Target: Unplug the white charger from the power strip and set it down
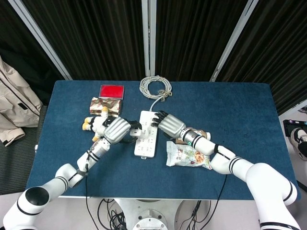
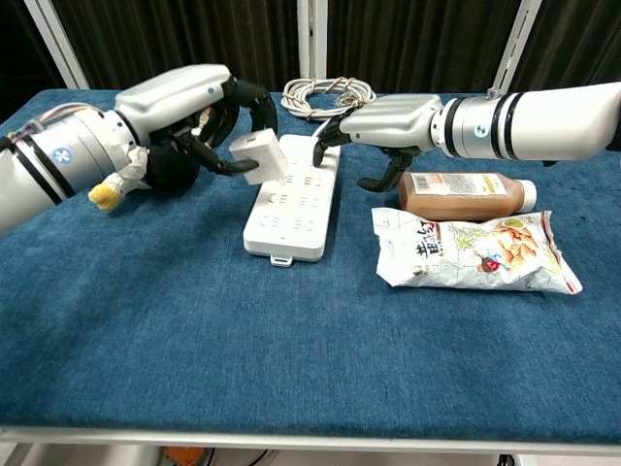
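Observation:
The white power strip [image 2: 291, 209] lies lengthwise in the middle of the blue table [image 2: 146, 330], and also shows in the head view [image 1: 146, 139]. My left hand [image 2: 184, 126] pinches the white charger [image 2: 260, 157] between thumb and fingers. The charger is tilted and sits just above the strip's left edge, out of the sockets. My right hand [image 2: 388, 124] reaches over the strip's far end, its fingertips [image 2: 318, 148] touching the strip there. In the head view both hands, left [image 1: 116, 129] and right [image 1: 170, 124], flank the strip, and the charger is visible.
The strip's coiled cable [image 1: 155, 87] lies at the table's back. A brown bottle [image 2: 466, 194] and a snack bag [image 2: 475, 252] lie right of the strip, under my right forearm. A red box [image 1: 111, 91], a patterned packet [image 1: 103, 104] and a plush toy [image 1: 91, 123] sit at the left.

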Available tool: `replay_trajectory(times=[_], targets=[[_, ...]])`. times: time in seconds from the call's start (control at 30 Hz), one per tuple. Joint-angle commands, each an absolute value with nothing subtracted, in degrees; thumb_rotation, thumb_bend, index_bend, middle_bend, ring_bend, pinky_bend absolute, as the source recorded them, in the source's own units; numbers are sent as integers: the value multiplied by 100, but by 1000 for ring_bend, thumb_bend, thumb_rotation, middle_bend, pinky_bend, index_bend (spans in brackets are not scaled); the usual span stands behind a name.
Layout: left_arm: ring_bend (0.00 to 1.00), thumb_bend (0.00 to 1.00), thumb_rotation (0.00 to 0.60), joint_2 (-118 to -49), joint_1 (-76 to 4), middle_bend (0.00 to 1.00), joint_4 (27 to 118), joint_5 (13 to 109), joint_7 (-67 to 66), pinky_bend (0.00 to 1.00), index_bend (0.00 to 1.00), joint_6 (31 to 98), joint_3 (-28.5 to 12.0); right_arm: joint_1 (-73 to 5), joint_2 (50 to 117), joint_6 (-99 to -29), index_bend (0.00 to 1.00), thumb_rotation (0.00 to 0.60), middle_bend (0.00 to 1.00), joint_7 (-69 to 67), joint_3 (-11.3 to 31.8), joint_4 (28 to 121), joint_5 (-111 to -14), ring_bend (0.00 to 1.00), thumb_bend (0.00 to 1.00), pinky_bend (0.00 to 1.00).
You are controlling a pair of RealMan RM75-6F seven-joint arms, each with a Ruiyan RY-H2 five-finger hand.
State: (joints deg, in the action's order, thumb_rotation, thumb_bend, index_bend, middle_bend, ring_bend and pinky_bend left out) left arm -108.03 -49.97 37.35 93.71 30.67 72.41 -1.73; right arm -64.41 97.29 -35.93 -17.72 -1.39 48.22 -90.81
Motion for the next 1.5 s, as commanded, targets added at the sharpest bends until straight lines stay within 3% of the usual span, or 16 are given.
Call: replay_trajectory(times=[0.03, 0.23, 0.37, 0.53, 0.67, 0.9, 1.13, 1.5], targets=[[689, 556, 600, -10624, -4880, 809, 3932, 9400, 2808, 728, 737, 7554, -224, -6417, 9687, -3664, 299, 600, 209, -1777, -107, 4874, -9066, 0, 417, 0], [650, 551, 600, -10088, -4579, 771, 4526, 9283, 1709, 693, 693, 7278, -57, -6344, 9487, -3946, 288, 600, 206, -1739, -15, 5116, -9054, 0, 418, 0], [528, 529, 600, -9648, -4411, 650, 5346, 9050, 1138, 575, 542, 6742, 74, -6259, 9295, -4176, 274, 600, 203, -1714, 93, 5379, -8996, 0, 416, 0], [297, 272, 600, -9291, -4242, 422, 6205, 8715, 407, 375, 296, 6466, 7, -6157, 9001, -4370, 242, 600, 195, -1558, 250, 5774, -8862, 0, 395, 0], [217, 197, 600, -8926, -4008, 330, 6804, 8490, 90, 297, 220, 6625, -102, -5939, 8576, -4666, 228, 600, 190, -1321, 351, 6286, -8731, 0, 386, 0], [213, 174, 600, -8016, -3152, 311, 7655, 8224, 70, 233, 205, 7717, -248, -4901, 7390, -5642, 134, 600, 168, -547, 326, 7641, -8230, 0, 375, 0], [180, 172, 600, -7146, -2103, 290, 8109, 7615, -239, 174, 205, 8576, -287, -3324, 6435, -7282, 26, 600, 130, 161, -19, 8860, -7906, 0, 316, 0], [126, 172, 600, -6752, -1099, 236, 8822, 7649, -846, 119, 205, 9303, 14, -1259, 6331, -9397, 0, 600, 96, -108, -600, 9055, -8330, 0, 327, 0]])
